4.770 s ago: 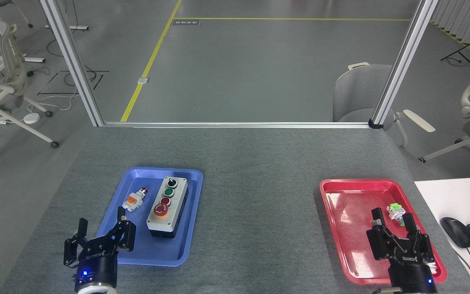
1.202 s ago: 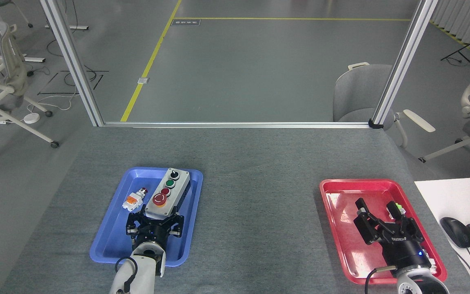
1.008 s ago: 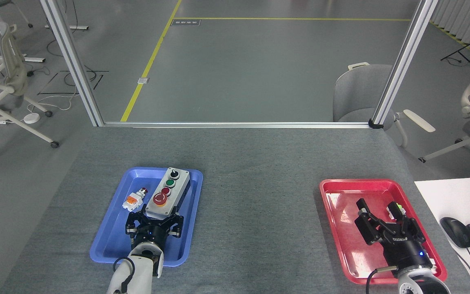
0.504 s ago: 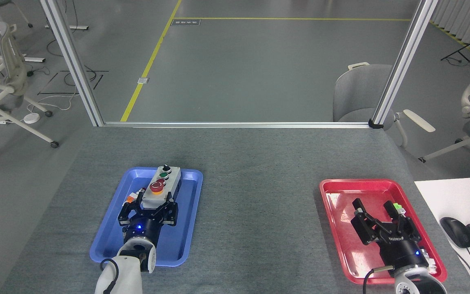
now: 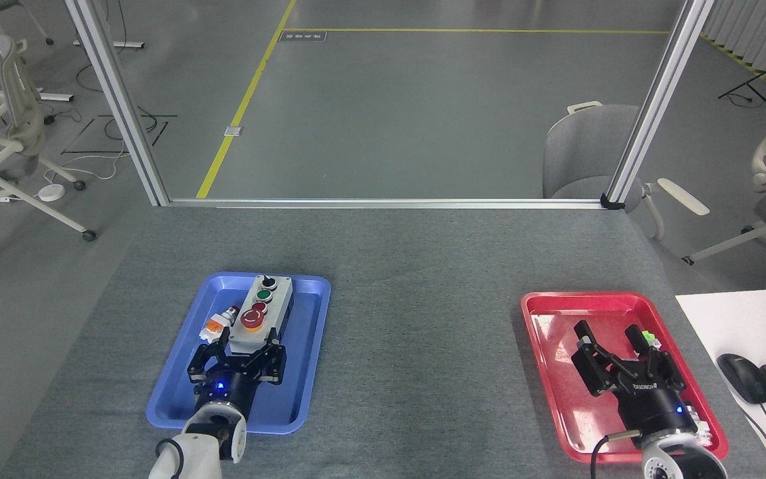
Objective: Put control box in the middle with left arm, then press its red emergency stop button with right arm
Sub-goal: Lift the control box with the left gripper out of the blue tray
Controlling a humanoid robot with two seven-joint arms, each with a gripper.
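You see a grey felt-covered table [image 5: 423, 279] framed by aluminium posts, with grey floor, yellow line and office chairs beyond. Your left gripper [image 5: 237, 356] is clamped on the near end of the control box [image 5: 256, 313], over the blue tray [image 5: 177, 392] at left. Your right gripper [image 5: 616, 352] hangs spread apart over the red tray [image 5: 542, 332]
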